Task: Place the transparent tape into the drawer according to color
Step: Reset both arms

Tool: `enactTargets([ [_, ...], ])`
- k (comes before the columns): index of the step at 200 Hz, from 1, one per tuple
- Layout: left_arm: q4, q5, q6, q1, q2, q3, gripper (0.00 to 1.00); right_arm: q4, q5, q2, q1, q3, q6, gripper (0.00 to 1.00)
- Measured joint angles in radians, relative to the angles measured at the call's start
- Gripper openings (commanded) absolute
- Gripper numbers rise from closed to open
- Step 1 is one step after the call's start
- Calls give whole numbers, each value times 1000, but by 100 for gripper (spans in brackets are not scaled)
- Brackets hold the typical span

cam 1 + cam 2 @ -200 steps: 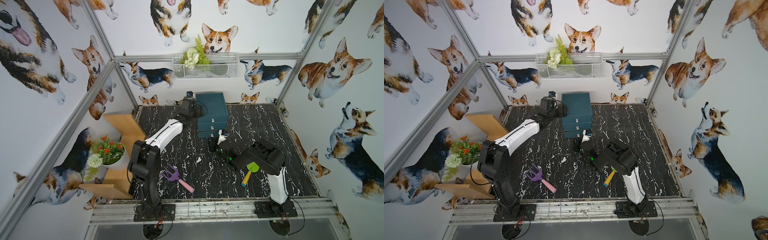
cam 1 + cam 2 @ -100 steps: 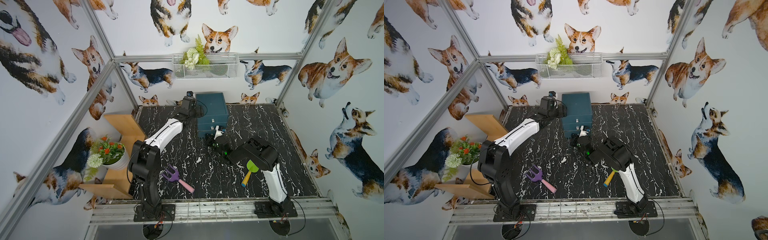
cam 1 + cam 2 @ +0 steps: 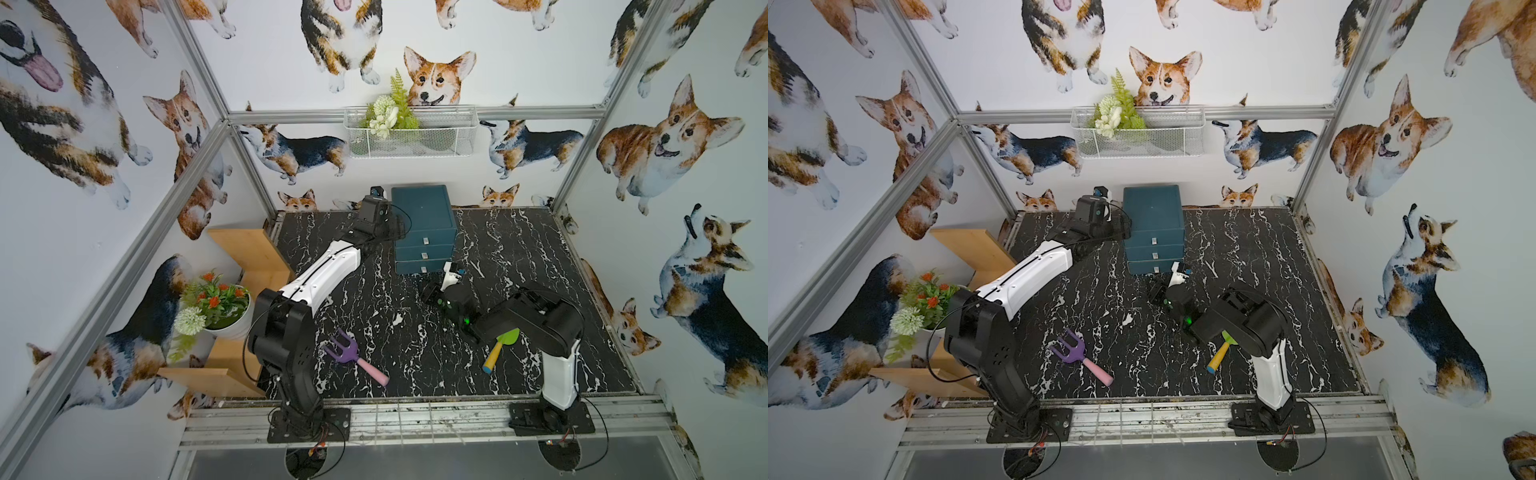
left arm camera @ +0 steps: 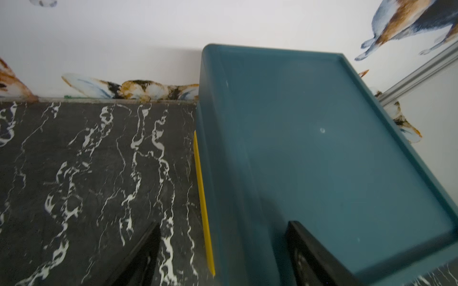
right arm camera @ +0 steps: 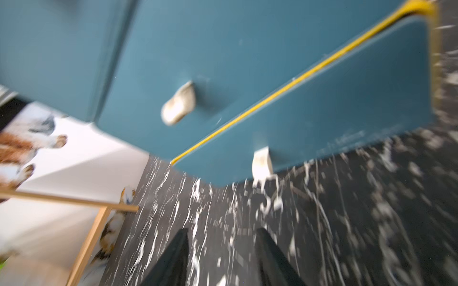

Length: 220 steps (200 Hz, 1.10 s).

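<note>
Teal plastic forms the drawer cabinet at upper centre of both top views, against the back wall. Its three drawer fronts face you, and no drawer interior shows. You therefore cannot tell where the transparent tape is.

The left gripper sits at the cabinet's left side. The right gripper hangs low in front of the bottom drawer, but you cannot make out its jaw spacing from this height.

A purple toy rake lies at lower centre-left. The right arm partly covers a green toy trowel. The wire basket on the back wall holds white flowers and fern. The white pot at left holds orange flowers.

The left wrist view adds the jaw detail. The fingers stand wide apart, one over the marble tabletop and one over the cabinet's recessed top, with the cabinet's upper edge between them. They grip nothing, and you cannot judge whether they touch the cabinet. A thin yellow strip runs along the cabinet's side near the tabletop.

The right wrist view is motion-blurred. Two drawer fronts with pale handles fill its upper half, with a yellow line between them. At lower centre the right fingers are parted over bare marble, short of the lower handle, and hold nothing.
</note>
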Motion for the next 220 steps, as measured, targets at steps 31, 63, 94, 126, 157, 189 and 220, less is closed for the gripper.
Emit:
enactTargets([
  [31,-48,-11,-16,0,-145,-115,100,-85,28,-291,22,-161,-23,67],
  [63,-41,-25,-35,0,-296,-237,99,-291,137,-638,23,-244,-85,80],
  [94,31,-114,-36,0,-447,-365,100,-479,282,-849,21,-212,-197,98],
  [126,142,-190,15,0,-539,-482,100,-644,368,-878,18,-138,-288,100],
  [157,256,-264,82,29,-584,-597,99,-732,444,-853,15,-124,-328,100],
  [189,480,-311,176,123,-584,-766,100,-787,481,-822,-21,-86,-336,100],
  [220,680,-329,243,207,-491,-891,100,-811,477,-812,-66,-85,-337,100],
])
